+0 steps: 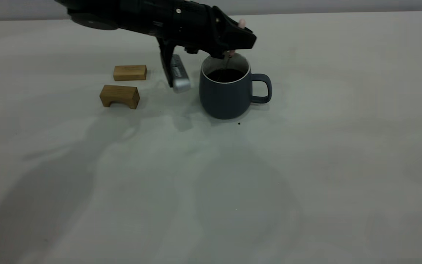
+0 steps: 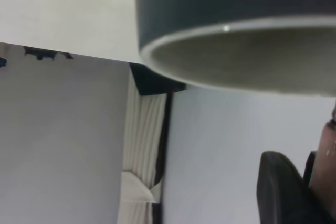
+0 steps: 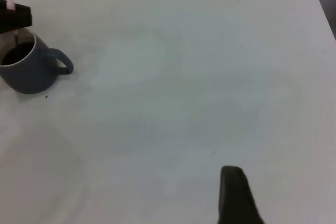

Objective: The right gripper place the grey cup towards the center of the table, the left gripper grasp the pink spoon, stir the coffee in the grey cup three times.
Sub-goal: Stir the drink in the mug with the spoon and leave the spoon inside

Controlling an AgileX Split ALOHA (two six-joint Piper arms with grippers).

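Observation:
The grey cup (image 1: pixel 225 93) stands upright near the middle of the table (image 1: pixel 306 165), its handle towards the right arm's side. Dark coffee (image 1: pixel 225 75) fills it. My left gripper (image 1: pixel 229 49) hovers over the cup's rim, shut on the pink spoon (image 1: pixel 242 22). The spoon stands steeply, and its thin neck dips into the coffee. The left wrist view shows the cup's rim (image 2: pixel 236 30) very close and the pink handle (image 2: pixel 329 153) beside a dark finger (image 2: pixel 283 192). Part of my right gripper (image 3: pixel 236 198) shows in its wrist view, far from the cup (image 3: pixel 29 72) and over bare table.
Two brown wooden blocks lie on the left arm's side of the cup: a flat one (image 1: pixel 130 72) and an arch-shaped one (image 1: pixel 119 96). A tiny dark speck (image 1: pixel 239 123) sits just in front of the cup.

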